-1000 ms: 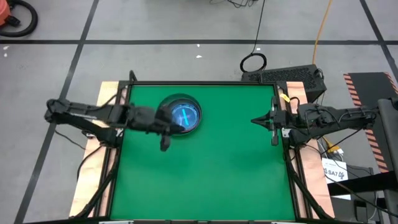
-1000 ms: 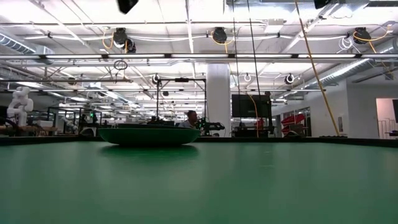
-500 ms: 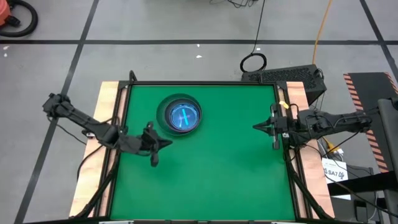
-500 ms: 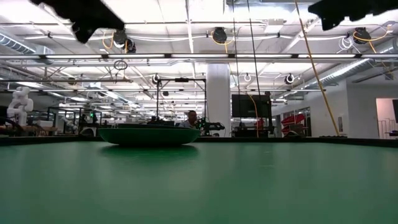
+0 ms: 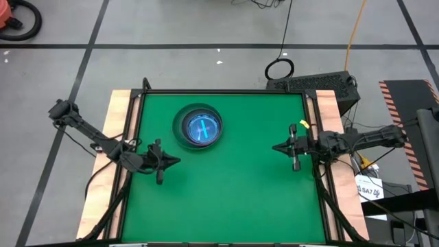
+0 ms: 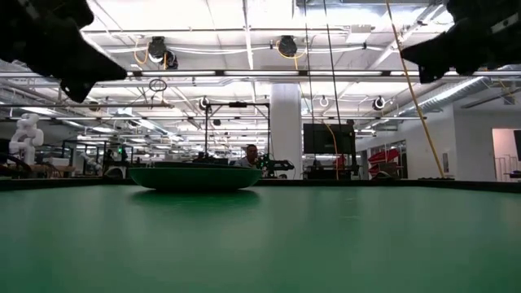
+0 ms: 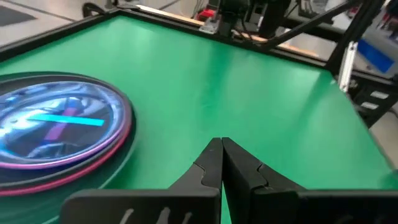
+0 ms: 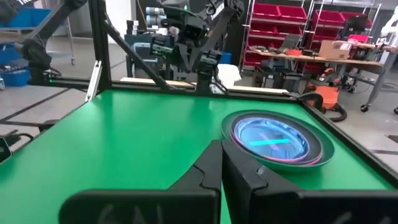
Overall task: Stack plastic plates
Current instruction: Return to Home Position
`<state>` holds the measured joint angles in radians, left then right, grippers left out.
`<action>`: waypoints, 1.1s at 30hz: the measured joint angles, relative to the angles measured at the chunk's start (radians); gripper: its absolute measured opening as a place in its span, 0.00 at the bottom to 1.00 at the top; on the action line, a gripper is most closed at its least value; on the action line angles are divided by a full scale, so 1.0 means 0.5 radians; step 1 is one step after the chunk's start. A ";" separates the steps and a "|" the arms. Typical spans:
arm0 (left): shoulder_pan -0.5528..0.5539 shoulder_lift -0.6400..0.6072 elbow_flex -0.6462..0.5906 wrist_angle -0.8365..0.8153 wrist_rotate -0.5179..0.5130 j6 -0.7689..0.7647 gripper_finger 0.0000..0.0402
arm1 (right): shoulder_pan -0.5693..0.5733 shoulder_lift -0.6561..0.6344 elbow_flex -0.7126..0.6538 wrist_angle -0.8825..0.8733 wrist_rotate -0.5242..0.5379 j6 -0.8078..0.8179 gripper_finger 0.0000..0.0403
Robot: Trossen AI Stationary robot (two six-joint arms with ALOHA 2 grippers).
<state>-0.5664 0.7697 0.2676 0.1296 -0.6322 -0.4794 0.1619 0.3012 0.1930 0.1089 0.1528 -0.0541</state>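
The plastic plates (image 5: 200,127) sit in one stack on the green table's far left part: dark green outermost, then dark grey, pink rims inside, translucent cyan on top (image 7: 56,121) (image 8: 273,140). In the low view the stack (image 6: 195,177) rests flat on its base. My left gripper (image 5: 177,162) is shut and empty near the table's left edge, nearer than the stack. My right gripper (image 5: 275,147) is shut and empty by the right edge. Both hang above the table and point inward.
The green table (image 5: 226,199) has a raised black frame and wooden side strips (image 5: 104,185). A coiled cable (image 5: 279,68) and a black box (image 5: 312,84) lie on the floor beyond the far edge. A workshop shows behind the table in the low view.
My left gripper has drawn back from over the stack toward the table's left and near edges and has come down, staying shut. My right gripper has sunk and swung slightly toward the near edge. The stack has not moved.
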 joint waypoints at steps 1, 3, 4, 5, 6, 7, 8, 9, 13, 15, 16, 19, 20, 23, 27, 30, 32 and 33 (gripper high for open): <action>-0.009 -0.023 -0.024 0.003 -0.023 0.015 0.01 | 0.000 0.000 -0.029 0.033 0.001 0.010 0.00; -0.026 -0.059 -0.060 0.008 -0.074 0.048 0.01 | 0.000 0.001 -0.093 0.099 0.002 0.016 0.00; -0.035 -0.074 -0.077 0.011 -0.093 0.060 0.01 | 0.000 -0.001 -0.124 0.111 0.003 0.016 0.00; -0.043 -0.088 -0.098 0.012 -0.105 0.069 0.01 | 0.000 -0.001 -0.152 0.118 0.004 0.021 0.00; -0.053 -0.103 -0.122 0.011 -0.111 0.072 0.01 | 0.000 0.001 -0.176 0.121 0.004 0.032 0.00; -0.061 -0.115 -0.145 0.011 -0.118 0.065 0.01 | 0.000 0.000 -0.202 0.132 0.005 0.044 0.00; -0.068 -0.125 -0.170 0.012 -0.128 0.063 0.01 | -0.001 -0.001 -0.231 0.153 0.005 0.057 0.00; -0.079 -0.136 -0.195 0.012 -0.141 0.057 0.01 | -0.001 -0.001 -0.264 0.192 0.005 0.071 0.00; -0.116 -0.174 -0.309 0.161 -0.209 0.083 0.01 | -0.001 0.000 -0.344 0.284 0.006 0.093 0.00; -0.131 -0.186 -0.382 0.331 -0.224 0.125 0.01 | -0.002 0.000 -0.345 0.266 0.010 0.092 0.00; -0.137 -0.188 -0.425 0.436 -0.228 0.154 0.01 | -0.002 0.003 -0.345 0.250 0.012 0.085 0.00; -0.161 -0.190 -0.517 0.683 -0.248 0.215 0.01 | -0.003 0.002 -0.347 0.251 0.019 0.070 0.00; -0.168 -0.191 -0.517 0.695 -0.257 0.229 0.01 | -0.005 0.001 -0.347 0.254 0.019 0.070 0.00; -0.179 -0.199 -0.517 0.713 -0.263 0.270 0.01 | -0.008 -0.001 -0.348 0.251 0.019 0.084 0.00; -0.207 -0.199 -0.517 0.856 -0.208 0.440 0.01 | -0.008 -0.004 -0.350 0.248 0.018 0.080 0.00; -0.208 -0.246 -0.517 0.891 -0.101 0.525 0.01 | -0.008 -0.004 -0.351 0.212 0.017 0.075 0.00; -0.208 -0.294 -0.517 0.873 -0.060 0.575 0.01 | -0.008 -0.004 -0.351 0.152 0.016 0.088 0.00; -0.207 -0.321 -0.517 0.864 -0.049 0.612 0.01 | -0.008 -0.003 -0.352 0.128 0.016 0.099 0.00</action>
<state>-0.6698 0.6091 0.0093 0.5616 -0.6567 -0.1734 0.1581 0.2999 0.0171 0.1728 0.1606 -0.0044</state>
